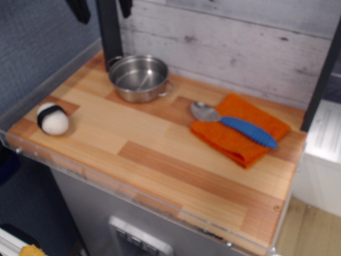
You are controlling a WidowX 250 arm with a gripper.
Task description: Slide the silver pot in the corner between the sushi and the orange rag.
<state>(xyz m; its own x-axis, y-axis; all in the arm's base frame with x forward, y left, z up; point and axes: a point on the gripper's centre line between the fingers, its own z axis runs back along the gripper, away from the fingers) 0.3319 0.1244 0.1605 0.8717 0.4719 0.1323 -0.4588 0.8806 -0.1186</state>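
End effector (103, 7) hangs spread open and empty at the top edge. Silver pot (139, 78) sits in the tabletop (160, 160) corner (106, 56), well apart from sushi (53, 118) and orange rag (240, 133).

the silver pot (139, 78) is polished metal, bright and reflective inside and out, with thin wire handles. the orange rag (240, 129) is cloth with a coarse, nubbly weave and a matt look. the spoon (232, 124) has a shiny metal bowl and a ribbed blue handle that looks like plastic. the sushi (52, 118) is soft, fuzzy white plush with a black band. the tabletop (160, 154) is smooth striped wood planks; the wall (240, 48) is rough whitewashed boards.
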